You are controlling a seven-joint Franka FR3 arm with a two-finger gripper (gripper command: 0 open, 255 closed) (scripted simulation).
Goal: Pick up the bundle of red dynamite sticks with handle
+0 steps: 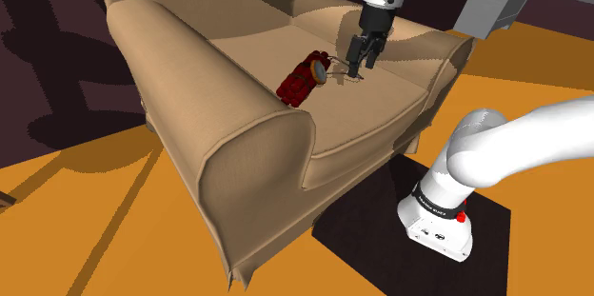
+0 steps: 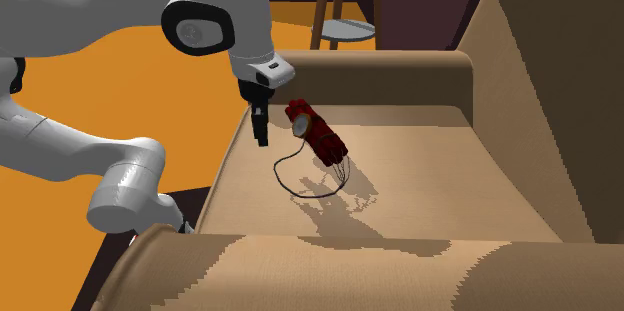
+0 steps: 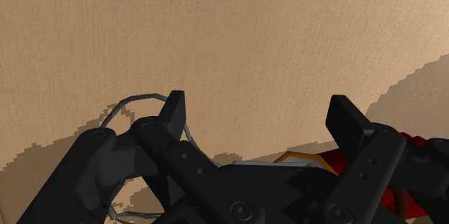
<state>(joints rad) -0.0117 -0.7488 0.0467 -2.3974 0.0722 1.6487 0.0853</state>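
Observation:
The bundle of dark red dynamite sticks [image 1: 301,79] lies tilted on the tan sofa's seat cushion [image 1: 257,51], with a round clock face on one end and a thin grey wire handle [image 2: 284,173] looping off it. In the second exterior view the bundle [image 2: 318,136] casts a shadow on the cushion below. My gripper [image 1: 358,66] hangs just beside the clock end, by the wire. In the wrist view the gripper [image 3: 259,107] is open with cushion, a bit of the wire and the clock's rim showing between the fingers. The wire [image 3: 137,99] curls outside one finger, and the red sticks [image 3: 392,194] show behind the other.
The sofa's armrest [image 1: 257,142] and backrest [image 2: 560,79] wall in the seat. A round side table [image 2: 346,29] stands beyond the far armrest [image 2: 390,64]. The stand [image 1: 440,223] sits on a dark mat on the orange floor.

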